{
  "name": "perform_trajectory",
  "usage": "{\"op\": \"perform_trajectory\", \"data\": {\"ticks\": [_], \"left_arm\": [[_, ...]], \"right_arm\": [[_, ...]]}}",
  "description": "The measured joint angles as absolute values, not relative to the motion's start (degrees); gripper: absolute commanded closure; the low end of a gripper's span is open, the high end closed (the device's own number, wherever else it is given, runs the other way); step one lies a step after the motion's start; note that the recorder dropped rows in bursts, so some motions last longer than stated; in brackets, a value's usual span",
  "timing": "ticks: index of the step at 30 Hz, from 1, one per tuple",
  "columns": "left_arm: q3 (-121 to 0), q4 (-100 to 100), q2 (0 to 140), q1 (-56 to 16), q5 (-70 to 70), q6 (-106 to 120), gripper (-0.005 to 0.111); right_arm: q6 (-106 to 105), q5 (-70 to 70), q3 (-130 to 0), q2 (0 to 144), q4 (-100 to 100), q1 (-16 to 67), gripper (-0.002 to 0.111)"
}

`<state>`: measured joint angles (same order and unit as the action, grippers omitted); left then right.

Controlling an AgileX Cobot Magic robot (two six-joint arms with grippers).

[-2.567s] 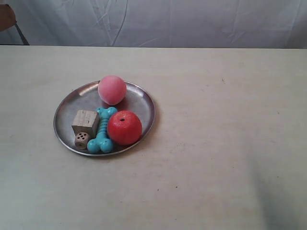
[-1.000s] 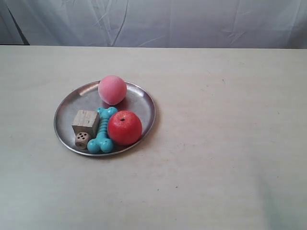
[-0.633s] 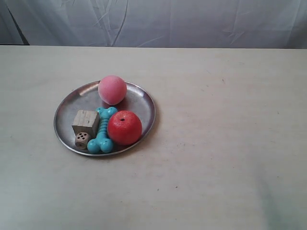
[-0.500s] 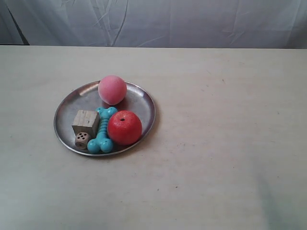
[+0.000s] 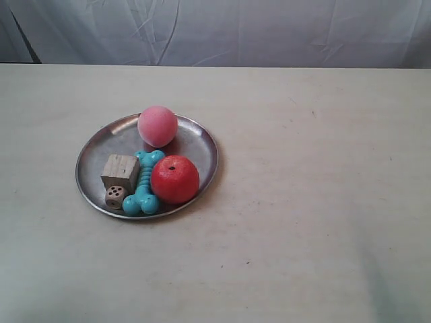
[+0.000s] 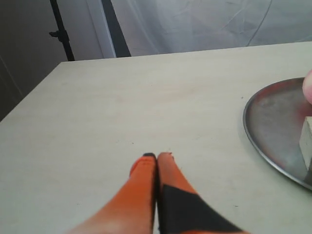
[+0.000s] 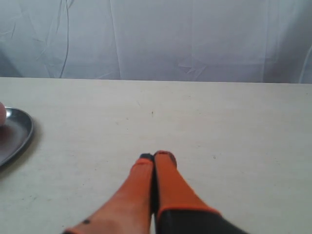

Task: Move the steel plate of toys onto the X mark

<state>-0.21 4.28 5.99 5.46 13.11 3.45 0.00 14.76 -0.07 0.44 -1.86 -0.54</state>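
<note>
The steel plate (image 5: 108, 145) rests on the pale table, left of centre in the exterior view. On it lie a pink ball (image 5: 157, 126), a red apple-like ball (image 5: 174, 179), a turquoise bone (image 5: 143, 185), a wooden block (image 5: 120, 171) and a small die (image 5: 114, 196). A tiny dark mark (image 5: 314, 114), likely the X mark, sits well to the plate's right; it is too small to make out its shape. My left gripper (image 6: 156, 157) is shut and empty, short of the plate's rim (image 6: 273, 122). My right gripper (image 7: 155, 157) is shut and empty over bare table.
A white cloth backdrop (image 5: 236, 30) hangs behind the table's far edge. A dark stand (image 6: 59, 34) is off the table's corner in the left wrist view. Neither arm shows in the exterior view. The plate's edge (image 7: 14, 131) shows in the right wrist view.
A brown shape at the exterior view's top left corner has left the frame. The plate and toys have not moved.
</note>
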Motion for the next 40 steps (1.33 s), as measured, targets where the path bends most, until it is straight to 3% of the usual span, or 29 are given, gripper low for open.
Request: {"op": "perform_trajectory", "data": {"ticks": [40], "left_arm": [[-0.21, 4.78, 2.75, 5.46, 13.2, 3.45, 0.106]], "right_arm": [[0.0, 14.76, -0.07, 0.44, -1.98, -0.54, 0.108]]}}
